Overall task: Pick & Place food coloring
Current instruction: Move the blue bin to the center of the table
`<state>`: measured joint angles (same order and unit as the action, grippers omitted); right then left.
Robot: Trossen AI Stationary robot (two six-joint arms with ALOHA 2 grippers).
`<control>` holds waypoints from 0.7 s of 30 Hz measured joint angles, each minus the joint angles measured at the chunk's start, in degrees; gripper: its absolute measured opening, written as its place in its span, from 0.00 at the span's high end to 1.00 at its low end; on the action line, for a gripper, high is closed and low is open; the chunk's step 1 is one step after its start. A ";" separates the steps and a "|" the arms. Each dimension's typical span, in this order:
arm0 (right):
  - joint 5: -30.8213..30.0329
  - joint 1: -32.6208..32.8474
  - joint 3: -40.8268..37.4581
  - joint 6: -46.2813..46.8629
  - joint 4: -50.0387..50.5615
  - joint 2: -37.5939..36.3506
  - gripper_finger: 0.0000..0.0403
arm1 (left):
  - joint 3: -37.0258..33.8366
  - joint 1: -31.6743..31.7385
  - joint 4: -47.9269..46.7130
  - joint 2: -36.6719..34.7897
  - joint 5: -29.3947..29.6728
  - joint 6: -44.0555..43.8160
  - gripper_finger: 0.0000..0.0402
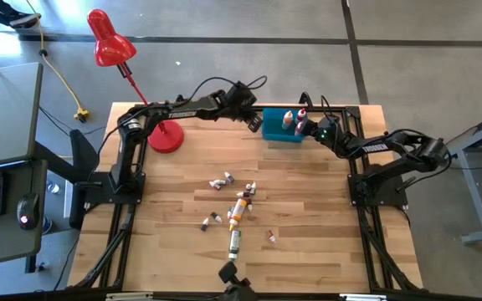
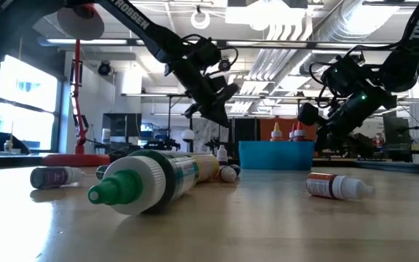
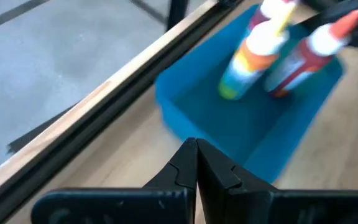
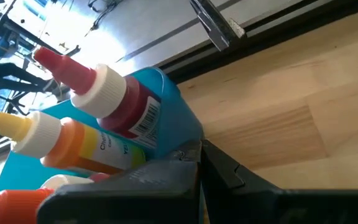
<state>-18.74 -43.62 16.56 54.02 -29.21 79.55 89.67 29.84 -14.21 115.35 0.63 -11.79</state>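
Note:
The blue bin (image 1: 276, 133) stands near the table's far edge with several bottles upright inside, among them a red one (image 4: 120, 102) and a yellow-orange one (image 3: 253, 53). More food coloring lies loose mid-table: a yellow-orange bottle (image 1: 239, 207), a green-tipped tube (image 2: 148, 182), and small grey-white bottles (image 1: 221, 181). My left gripper (image 1: 253, 124) hovers shut just left of the bin, raised off the table (image 2: 213, 102). My right gripper (image 1: 310, 128) is shut and hangs at the bin's right end (image 2: 326, 124), its tips close to the bin's corner (image 4: 179, 124).
A red desk lamp (image 1: 111, 50) stands on its base (image 1: 166, 138) at the table's far left corner, behind my left arm. The table's far edge (image 3: 104, 106) runs just past the bin. A small bottle (image 2: 337, 185) lies alone toward the near right.

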 joint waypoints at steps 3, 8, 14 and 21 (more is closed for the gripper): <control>-0.15 0.00 0.00 0.02 -0.02 0.00 1.00 | -0.02 1.16 -1.37 0.07 -0.05 -0.05 1.00; -0.15 0.00 0.00 0.00 -0.02 0.00 1.00 | 0.02 2.55 -1.57 1.14 -0.26 -0.57 1.00; -0.15 0.00 0.00 0.00 -0.36 0.02 1.00 | -0.07 3.33 0.74 4.71 -5.48 -1.32 1.00; 0.25 0.00 0.00 -0.02 -0.78 0.02 1.00 | -0.01 3.17 5.99 6.38 -10.23 -2.29 1.00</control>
<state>-18.49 -43.62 16.56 54.00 -30.00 79.57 89.66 33.01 -8.22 121.73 -9.60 -14.08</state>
